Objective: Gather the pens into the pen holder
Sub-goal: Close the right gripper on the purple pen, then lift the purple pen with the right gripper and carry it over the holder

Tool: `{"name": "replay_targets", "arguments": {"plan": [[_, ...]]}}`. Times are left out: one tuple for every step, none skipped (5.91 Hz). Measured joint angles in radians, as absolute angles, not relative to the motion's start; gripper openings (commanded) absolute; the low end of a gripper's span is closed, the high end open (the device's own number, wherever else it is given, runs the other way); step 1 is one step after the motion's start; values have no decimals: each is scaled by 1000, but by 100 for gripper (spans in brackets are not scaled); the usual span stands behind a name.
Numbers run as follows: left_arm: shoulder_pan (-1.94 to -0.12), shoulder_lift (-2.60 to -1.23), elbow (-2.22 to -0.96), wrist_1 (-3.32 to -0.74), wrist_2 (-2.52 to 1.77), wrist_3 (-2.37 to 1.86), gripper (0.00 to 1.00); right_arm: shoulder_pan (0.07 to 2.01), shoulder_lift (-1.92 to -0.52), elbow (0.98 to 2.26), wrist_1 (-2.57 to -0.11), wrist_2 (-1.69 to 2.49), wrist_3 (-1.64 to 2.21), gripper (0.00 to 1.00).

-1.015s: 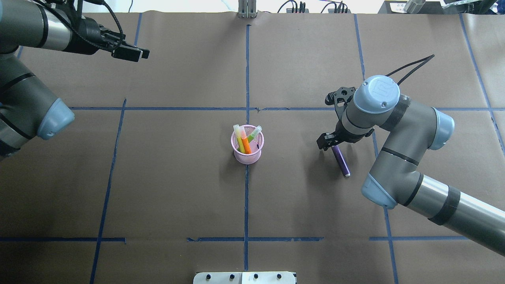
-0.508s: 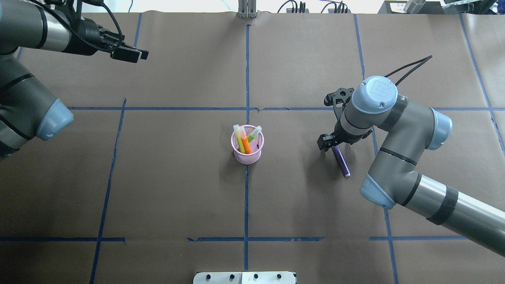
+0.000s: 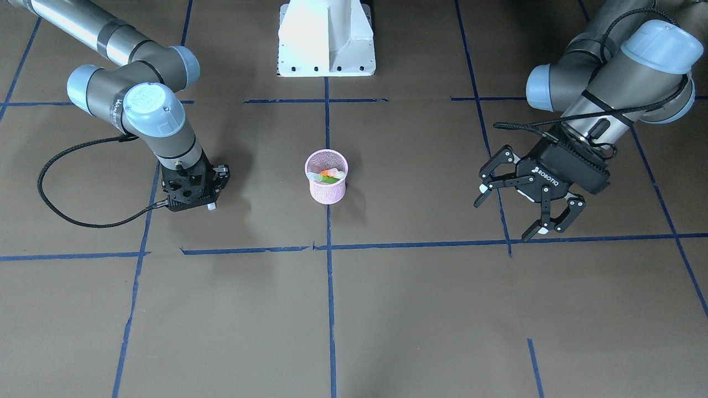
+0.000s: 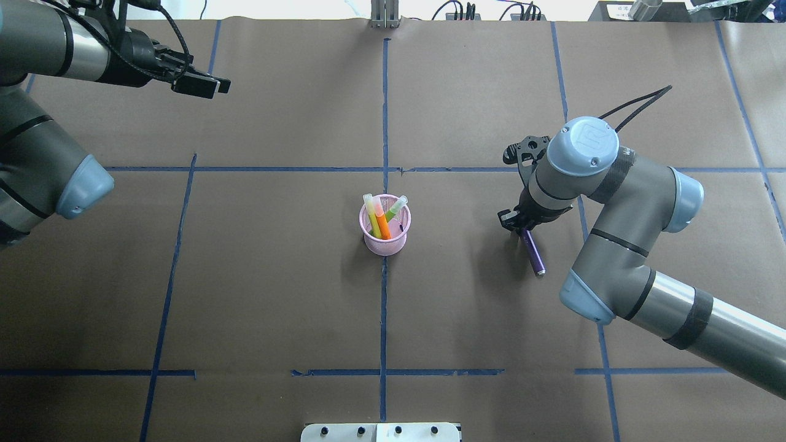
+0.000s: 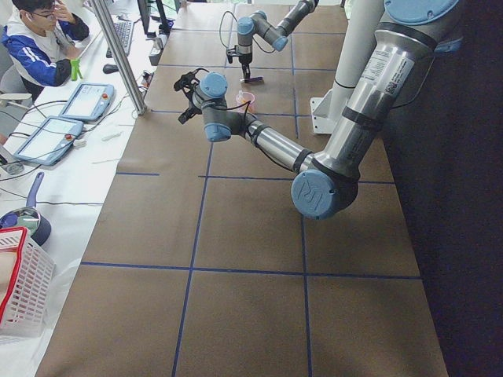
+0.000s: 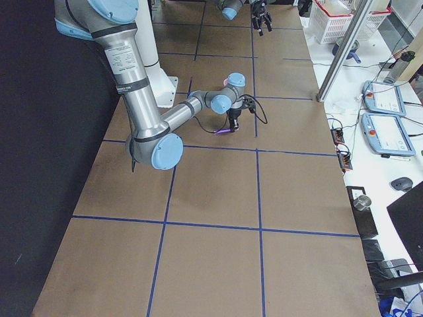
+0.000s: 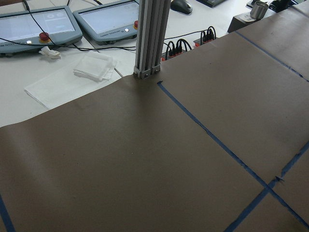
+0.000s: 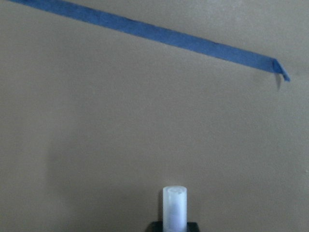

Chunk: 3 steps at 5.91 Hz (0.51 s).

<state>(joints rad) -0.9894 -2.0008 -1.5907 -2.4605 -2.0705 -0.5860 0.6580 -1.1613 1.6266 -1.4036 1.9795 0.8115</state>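
The pink mesh pen holder [image 4: 371,244] stands at the table's middle, also in the front view [image 3: 326,193]. An orange pen [image 4: 383,227], a green pen [image 4: 398,206] and a yellow-green one [image 4: 370,213] stand in it. The purple pen [image 4: 533,252] lies on the table to its right. My right gripper [image 4: 514,223] points down and is closing on that pen's far end. The pale cap end [image 8: 174,207] sticks out between the fingertips in the right wrist view. My left gripper [image 3: 517,213] is open and empty, held above the table's far left.
Blue tape lines [image 4: 384,123] cross the brown paper table. The robot's white base [image 3: 326,38] is at the near edge. A metal post [image 7: 150,38] and operator tablets stand past the far edge.
My right gripper's fingers have closed in on the purple pen's far end. The left arm has barely shifted.
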Motion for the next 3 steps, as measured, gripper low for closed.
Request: {"name": "replay_targets", "arguments": {"plan": [[-989, -2001, -1591, -2460, -2069, -586, 100, 659, -1161, 1630, -1404, 1980, 811, 0], [-988, -2001, -1590, -2461, -2068, -586, 100, 665, -1160, 1639, -1403, 1980, 811, 0], [-988, -2001, -1589, -2460, -2067, -582, 100, 679, -1159, 1662, -1381, 1980, 812, 0]]}}
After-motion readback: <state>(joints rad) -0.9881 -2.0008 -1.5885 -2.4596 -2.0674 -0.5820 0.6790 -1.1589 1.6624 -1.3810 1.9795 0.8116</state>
